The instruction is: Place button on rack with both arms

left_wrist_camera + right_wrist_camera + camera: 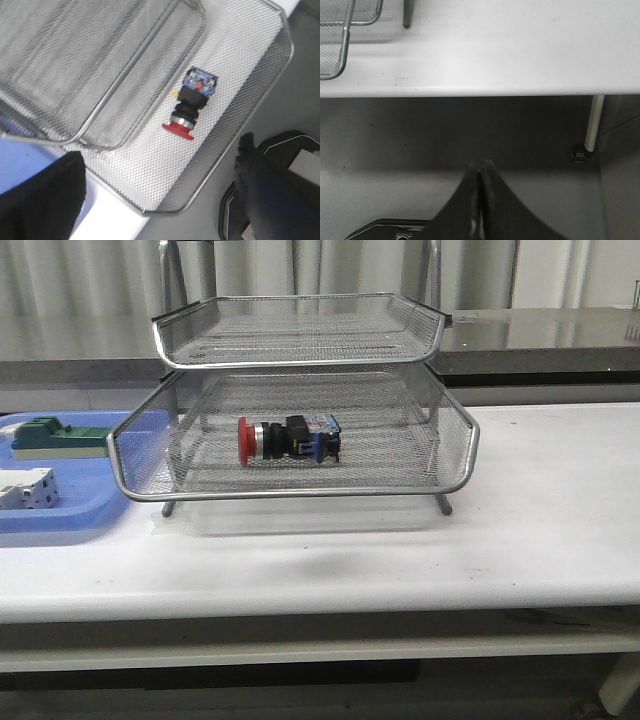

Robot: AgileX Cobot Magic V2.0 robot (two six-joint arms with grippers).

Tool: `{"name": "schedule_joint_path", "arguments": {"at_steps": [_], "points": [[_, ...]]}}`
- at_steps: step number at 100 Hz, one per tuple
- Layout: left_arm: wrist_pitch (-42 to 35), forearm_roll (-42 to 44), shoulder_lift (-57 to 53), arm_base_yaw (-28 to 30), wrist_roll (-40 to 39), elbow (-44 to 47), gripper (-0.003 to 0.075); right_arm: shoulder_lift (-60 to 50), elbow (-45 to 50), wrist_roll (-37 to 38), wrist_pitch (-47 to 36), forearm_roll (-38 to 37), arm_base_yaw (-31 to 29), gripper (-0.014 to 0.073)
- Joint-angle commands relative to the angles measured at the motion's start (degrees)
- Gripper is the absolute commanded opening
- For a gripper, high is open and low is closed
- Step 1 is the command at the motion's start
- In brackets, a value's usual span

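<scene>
The button lies on its side in the lower tray of the silver wire rack, red cap to the left, blue block to the right. The left wrist view shows the same button on the mesh, well away from my left gripper, which is open with nothing between its fingers. My right gripper is shut and empty, hanging out past the table's front edge over the floor. Neither gripper appears in the front view.
A blue plastic tray at the left holds a green block and a white boxy part. A rack corner and a table leg show in the right wrist view.
</scene>
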Motion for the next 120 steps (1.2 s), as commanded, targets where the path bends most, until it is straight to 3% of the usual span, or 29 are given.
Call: {"name": "schedule_joint_path", "arguments": {"at_steps": [1,24,46,88,120], "points": [[1.14,-0.27,-5.67,3.27,-1.29,1.14,0.057,-0.18,-1.99,-0.35,-2.98,-0.18,-0.46,-0.0068],[-4.62,-0.59,-15.83,13.01,-2.72,12.66,0.057,-0.18,-1.99,-0.35,-2.98,-0.18,-0.46,-0.0068],[-15.16,-1.94,-27.83,20.35,-5.0,27.07,0.057,-0.18,-1.99,-0.35,-2.98,-0.18,-0.46,-0.0068],[-41.72,-5.84,-51.27,21.68,-5.36,56.87,0.057,-0.18,-1.99,-0.35,-2.98,-0.18,-0.46,-0.0068],[-50.93,-8.47,-67.55,21.68,-5.36,72.75,0.057,-0.18,-1.99,-0.35,-2.98,-0.18,-0.46,-0.0068]]}}
